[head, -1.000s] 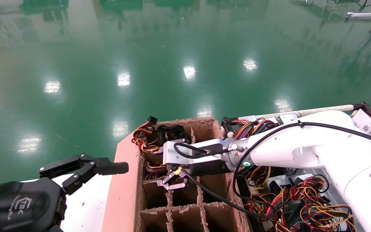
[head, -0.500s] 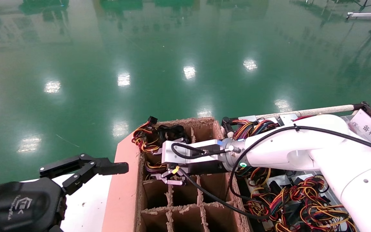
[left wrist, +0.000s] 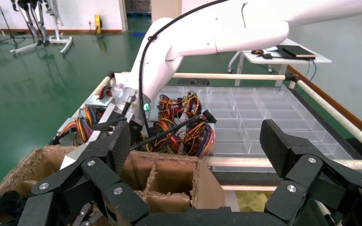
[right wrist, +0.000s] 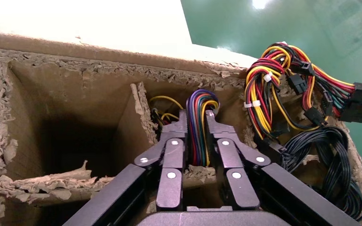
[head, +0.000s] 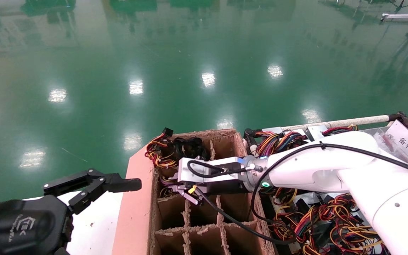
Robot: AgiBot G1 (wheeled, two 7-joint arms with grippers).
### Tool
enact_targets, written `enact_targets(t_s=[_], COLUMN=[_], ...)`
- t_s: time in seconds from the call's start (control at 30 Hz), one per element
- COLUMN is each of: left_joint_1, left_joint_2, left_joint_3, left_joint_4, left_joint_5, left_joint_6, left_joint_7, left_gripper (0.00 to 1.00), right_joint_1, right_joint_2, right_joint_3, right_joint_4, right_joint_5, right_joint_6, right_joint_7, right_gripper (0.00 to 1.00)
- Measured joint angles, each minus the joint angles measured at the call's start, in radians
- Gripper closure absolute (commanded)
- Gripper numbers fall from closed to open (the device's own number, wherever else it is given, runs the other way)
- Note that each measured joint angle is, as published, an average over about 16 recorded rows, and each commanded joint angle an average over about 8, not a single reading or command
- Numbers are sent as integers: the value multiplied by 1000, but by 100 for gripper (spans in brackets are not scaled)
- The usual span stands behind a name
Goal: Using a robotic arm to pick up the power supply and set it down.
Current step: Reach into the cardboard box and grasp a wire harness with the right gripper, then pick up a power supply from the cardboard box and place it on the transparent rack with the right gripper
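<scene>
The right gripper (right wrist: pixel 197 123) is pinched on a multicoloured wire loop (right wrist: pixel 201 101) of the power supply (head: pixel 166 182), seated in a left-column cell of the cardboard divider grid (head: pixel 204 226), lower centre of the head view. The left gripper (head: pixel 94 184) is parked, spread wide, at lower left.
</scene>
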Motion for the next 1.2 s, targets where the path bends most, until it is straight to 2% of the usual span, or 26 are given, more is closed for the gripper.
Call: enact_targets(t_s=[0.27,0.47,0.97,1.2], left_joint_1=[0,0,0,0], left_joint_2=[0,0,0,0], left_joint_3=[0,0,1,1], left_joint_4=[0,0,0,0], left_joint_5=[0,0,0,-1], left_joint_6=[0,0,0,0], left_joint_7=[0,0,0,0], left_gripper=[0,0,0,0], right_joint_1=[10,40,202,304], right_joint_2=[4,15,124,210], right_joint_3=[-18,-15,56,76], right_joint_4=[-5,-21,-96,-127], right_joint_5=[33,69,196,215], right_joint_6=[-7,-55,-341,-417], right_joint_7=[7,7,-74,-124], right_gripper=[100,100,100,100])
